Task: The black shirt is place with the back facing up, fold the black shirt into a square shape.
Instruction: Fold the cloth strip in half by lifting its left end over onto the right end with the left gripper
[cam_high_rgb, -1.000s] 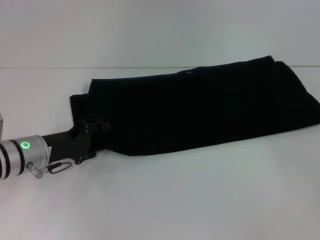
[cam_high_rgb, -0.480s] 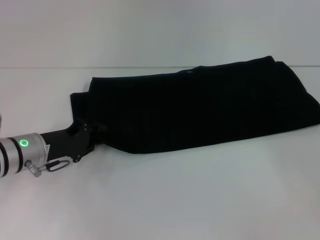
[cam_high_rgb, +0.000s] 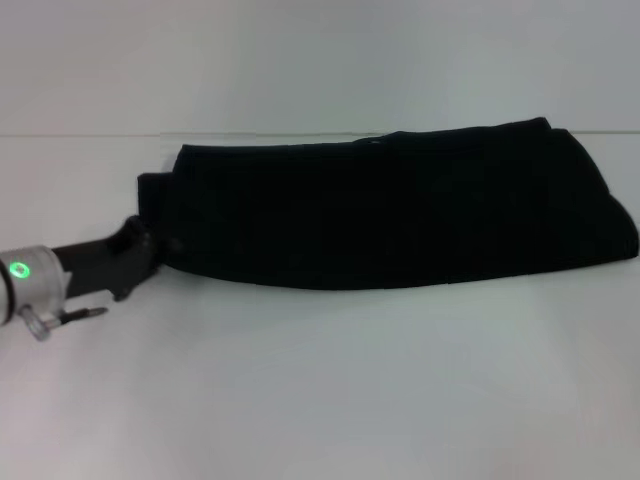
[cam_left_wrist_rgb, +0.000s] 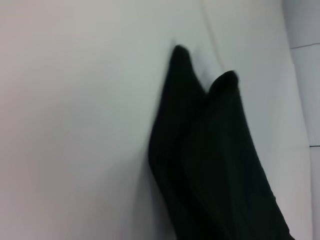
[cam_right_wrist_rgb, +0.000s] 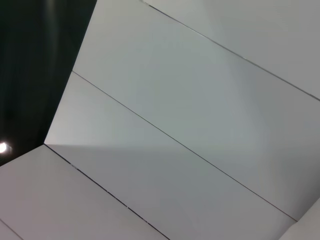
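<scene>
The black shirt (cam_high_rgb: 400, 210) lies on the white table (cam_high_rgb: 330, 390) as a long folded band, running from left of centre to the right edge, plain side up. My left gripper (cam_high_rgb: 148, 248) is at the shirt's left end, low over the table, its black body hard to separate from the cloth. In the left wrist view, the black shirt (cam_left_wrist_rgb: 210, 165) shows two rounded folded corners lying on the table. My right arm appears in no view; its wrist camera sees pale panels and a large dark area with a bright light.
The white table extends bare in front of the shirt and to its left. A pale wall (cam_high_rgb: 320, 60) rises just behind the shirt's far edge. The left arm's silver wrist ring with a green light (cam_high_rgb: 18, 270) sits at the left edge.
My left arm has drawn back to the left and slightly away. The shirt's near-left edge, which bulged toward the front, now lies straighter and farther back.
</scene>
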